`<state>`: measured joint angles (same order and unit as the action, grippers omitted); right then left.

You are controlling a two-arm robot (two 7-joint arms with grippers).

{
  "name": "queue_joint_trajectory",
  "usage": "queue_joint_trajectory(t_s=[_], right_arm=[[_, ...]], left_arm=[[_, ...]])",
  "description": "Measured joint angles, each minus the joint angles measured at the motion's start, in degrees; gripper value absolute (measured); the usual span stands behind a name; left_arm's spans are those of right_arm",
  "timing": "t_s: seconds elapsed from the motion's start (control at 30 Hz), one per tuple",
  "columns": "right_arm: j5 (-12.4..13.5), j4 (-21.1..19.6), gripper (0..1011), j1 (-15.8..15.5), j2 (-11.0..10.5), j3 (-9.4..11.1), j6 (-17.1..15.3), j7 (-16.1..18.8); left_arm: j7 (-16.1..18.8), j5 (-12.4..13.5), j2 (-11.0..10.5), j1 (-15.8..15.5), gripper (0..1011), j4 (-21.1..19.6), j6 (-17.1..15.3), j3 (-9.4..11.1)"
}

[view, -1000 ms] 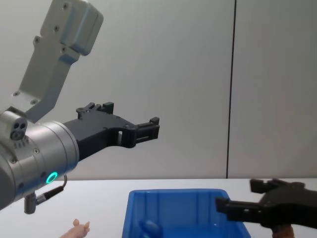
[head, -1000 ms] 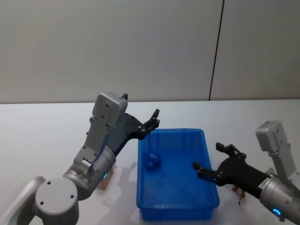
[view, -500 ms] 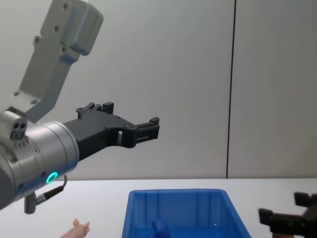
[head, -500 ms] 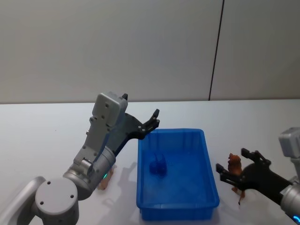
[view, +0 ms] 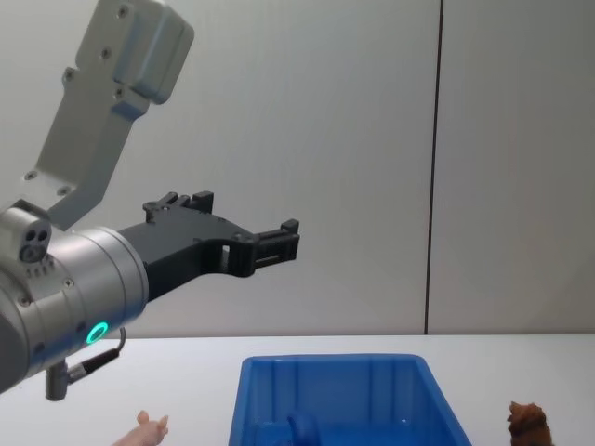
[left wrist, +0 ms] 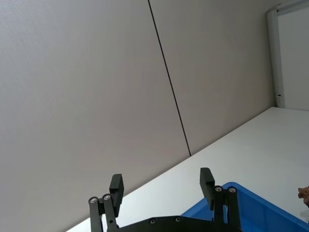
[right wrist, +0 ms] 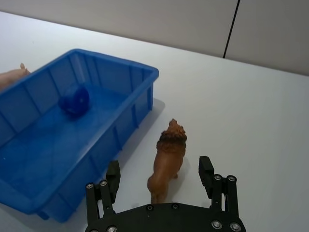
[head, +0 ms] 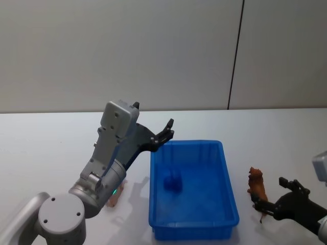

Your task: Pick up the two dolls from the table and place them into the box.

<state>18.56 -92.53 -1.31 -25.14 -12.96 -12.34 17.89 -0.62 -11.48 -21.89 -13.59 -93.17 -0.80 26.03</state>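
The blue box sits on the white surface in front of the robot. A small dark-blue object lies on its floor, too indistinct to identify.

The reddish-brown doll, a lion figure, stands upright on the surface just beside the box's right wall, outside it. The right end effector is low at the right, released, with its fingers spread. In the right wrist view the lion stands between the two black fingers, and neither finger touches it.

The pale pink doll lies on the surface to the left of the box, partly hidden under the left arm. The left end effector hangs raised above the box's far left corner, released and holding nothing. A green ring light glows on that arm's wrist.
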Motion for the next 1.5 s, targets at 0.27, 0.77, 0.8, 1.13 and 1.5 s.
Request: queue_joint_trajectory(t_s=[0.27,0.77,0.8,1.13,1.5], right_arm=[[-0.6,2.0,1001,0.6,0.5,-0.4,-1.9,0.0],[-1.1,5.6,676,2.7,2.1,-1.1,-4.2,0.1],[-1.1,5.8,648,2.8,2.1,-1.1,-4.2,0.1],[-1.6,6.6,305,3.7,2.6,-1.3,-4.0,-0.2],[-2.7,5.1,278,3.8,2.5,-1.1,-0.8,-0.9]], left_arm=[[0.0,0.0,0.0,0.0,1001,0.0,0.0,0.0],[0.0,0.0,0.0,0.0,1001,0.0,0.0,0.0],[0.0,0.0,0.0,0.0,1001,0.0,0.0,0.0],[0.0,0.0,0.0,0.0,1001,0.0,0.0,0.0],[0.0,0.0,0.0,0.0,1001,0.0,0.0,0.0]])
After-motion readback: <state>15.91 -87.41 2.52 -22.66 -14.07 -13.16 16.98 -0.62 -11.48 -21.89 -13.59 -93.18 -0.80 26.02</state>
